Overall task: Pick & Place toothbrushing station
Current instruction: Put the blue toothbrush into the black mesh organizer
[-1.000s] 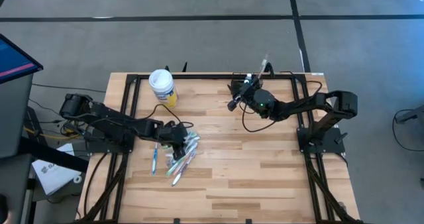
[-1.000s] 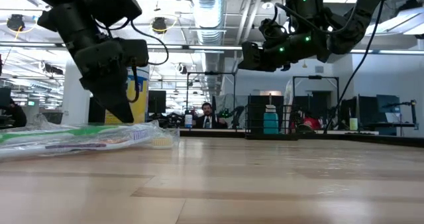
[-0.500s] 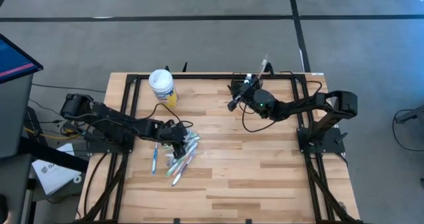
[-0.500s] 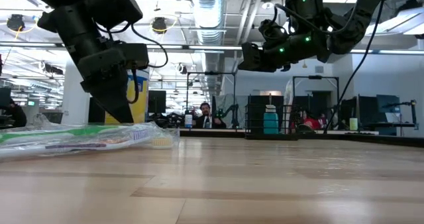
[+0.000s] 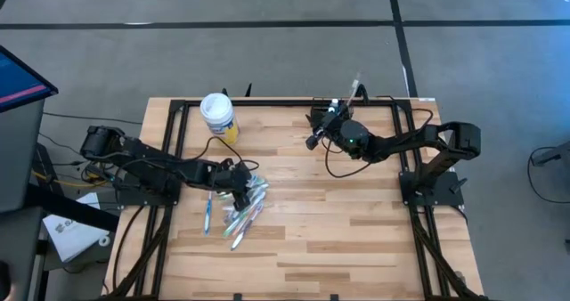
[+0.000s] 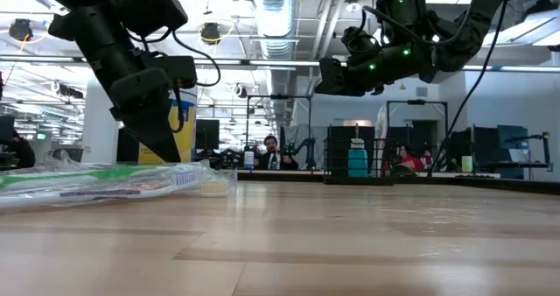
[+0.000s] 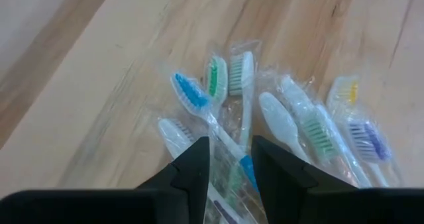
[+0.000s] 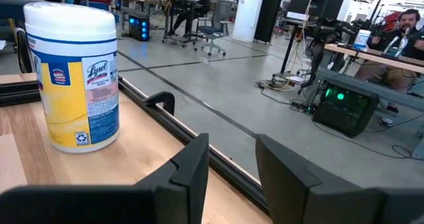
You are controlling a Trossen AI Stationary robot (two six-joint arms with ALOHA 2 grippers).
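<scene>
White tub (image 8: pixel 74 78) w/ yellow label reads "Lysol"; smaller print under it too small to read, probably product info.

**Open desk in the lower half, clutter at left and along the top edge**

In the high view, the desk (image 5: pixel 356 239) lies bare across its lower middle and lower right. A heap of wrapped toothbrushes (image 5: pixel 240 207) blocks the centre-left, with the left gripper (image 5: pixel 239 183) low over it, fingers slightly apart. The white tub (image 5: pixel 217 116) stands at the upper left edge. The right gripper (image 5: pixel 319 132) hangs raised at upper centre, leaving a gap beneath it in the low view. A black frame rail (image 5: pixel 285 102) runs along the top edge.
</scene>
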